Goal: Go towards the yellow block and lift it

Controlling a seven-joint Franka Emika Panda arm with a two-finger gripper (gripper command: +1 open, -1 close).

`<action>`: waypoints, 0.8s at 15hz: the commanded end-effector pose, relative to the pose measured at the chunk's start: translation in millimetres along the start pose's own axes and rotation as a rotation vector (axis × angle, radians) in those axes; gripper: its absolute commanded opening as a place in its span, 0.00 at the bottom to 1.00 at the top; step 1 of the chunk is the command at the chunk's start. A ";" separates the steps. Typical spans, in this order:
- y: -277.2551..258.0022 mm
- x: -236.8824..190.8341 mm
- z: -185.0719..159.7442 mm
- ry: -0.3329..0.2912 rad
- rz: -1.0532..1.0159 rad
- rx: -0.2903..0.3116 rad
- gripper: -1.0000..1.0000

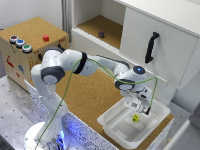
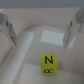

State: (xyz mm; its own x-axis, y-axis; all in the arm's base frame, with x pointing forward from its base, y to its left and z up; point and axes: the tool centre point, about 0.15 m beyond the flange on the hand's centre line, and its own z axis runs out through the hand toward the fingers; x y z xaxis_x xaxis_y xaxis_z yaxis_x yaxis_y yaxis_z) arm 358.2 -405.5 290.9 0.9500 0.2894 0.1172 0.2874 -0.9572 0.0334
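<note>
1. Biggest in shot, the cork-topped table [image 1: 95,95] runs across the middle of the exterior view, and the white Panda arm [image 1: 65,67] stands on its base at the lower part of the exterior view's left, reaching over the cork toward the exterior view's right.
2. Up at the back there's the white cabinet [image 1: 155,40], its door carrying a black handle [image 1: 151,47], with an open cork-floored shelf [image 1: 102,27] beside it on the exterior view's left.
3. On the exterior view's left sits the wooden box [image 1: 30,47], with round buttons [image 1: 20,43] on its front.
4. Here's the white tray [image 1: 112,122], near the table's front corner on the exterior view's right, shallow and pale inside.
5. The gripper [image 1: 139,105] hangs over that tray, pointing down; in the wrist view its two fingers [image 2: 6,30] are spread well apart with nothing between them, clear of the tray floor.
6. A green cable [image 1: 100,67] loops along the arm to the wrist.
7. And the yellow block [image 1: 135,118] lies on the tray floor, just below the gripper; the wrist view shows it [image 2: 48,63] with a dark "N" on top, untouched.
8. A small dark purple object [image 1: 101,34] rests on the shelf.
9. A small red cube [image 1: 46,38] sits on the wooden box top.
</note>
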 end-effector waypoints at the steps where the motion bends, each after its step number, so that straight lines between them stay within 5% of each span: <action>1: 23.2 4.2 30.8 -0.004 -0.162 0.134 1.00; 12: 12.3 -4.4 69.0 -0.047 -0.339 0.031 1.00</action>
State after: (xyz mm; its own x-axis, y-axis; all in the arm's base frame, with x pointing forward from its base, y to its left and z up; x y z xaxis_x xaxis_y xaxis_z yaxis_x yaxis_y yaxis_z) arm 358.7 -406.9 248.7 0.8197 0.5683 0.0709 0.5699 -0.8217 -0.0014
